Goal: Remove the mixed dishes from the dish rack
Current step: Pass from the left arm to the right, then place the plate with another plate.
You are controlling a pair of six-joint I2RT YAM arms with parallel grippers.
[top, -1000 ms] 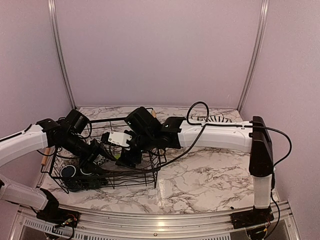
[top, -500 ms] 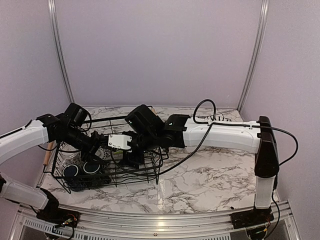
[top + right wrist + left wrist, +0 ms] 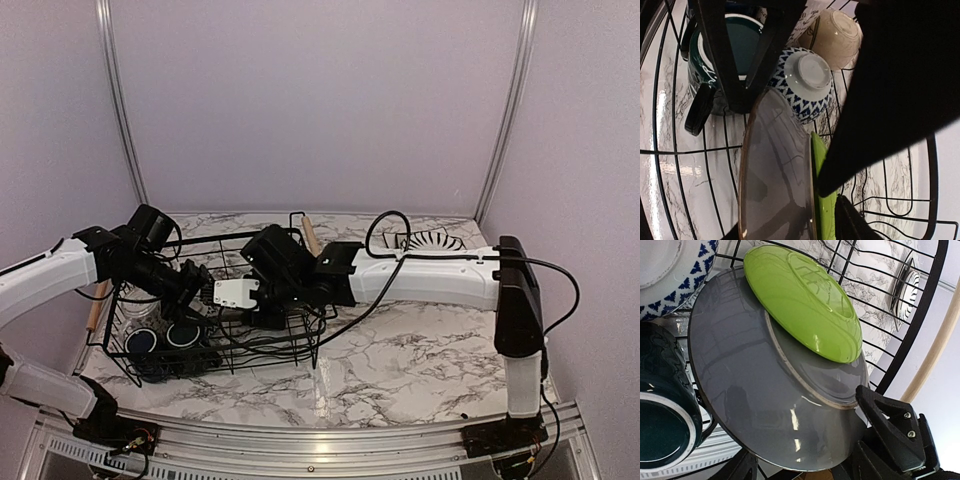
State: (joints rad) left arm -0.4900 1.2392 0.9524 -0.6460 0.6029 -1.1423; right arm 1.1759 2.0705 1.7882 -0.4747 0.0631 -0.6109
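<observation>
The black wire dish rack [image 3: 236, 239] sits at the table's left with both arms reaching into it. Inside, a grey plate [image 3: 755, 390] stands on edge with a lime-green plate [image 3: 805, 305] leaning on its back. My left gripper [image 3: 802, 462] is part open across the grey plate's lower rim, one finger [image 3: 890, 427] against its edge. My right gripper [image 3: 790, 231] straddles the grey plate [image 3: 775, 170] and green plate [image 3: 824, 215], one finger against the green one. I cannot see whether it grips. A blue-patterned bowl [image 3: 802, 85], a tan bowl [image 3: 837, 32] and a dark mug [image 3: 665, 425] lie beyond.
The rack's wooden handles are at its left [image 3: 92, 305] and far right [image 3: 310, 235]. A white plate with black stripes [image 3: 425, 240] lies on the marble table behind the right arm. The rack's wires close in around both grippers.
The right gripper has narrowed its jaws around the two plates. The left arm has risen slightly and is still moving.
</observation>
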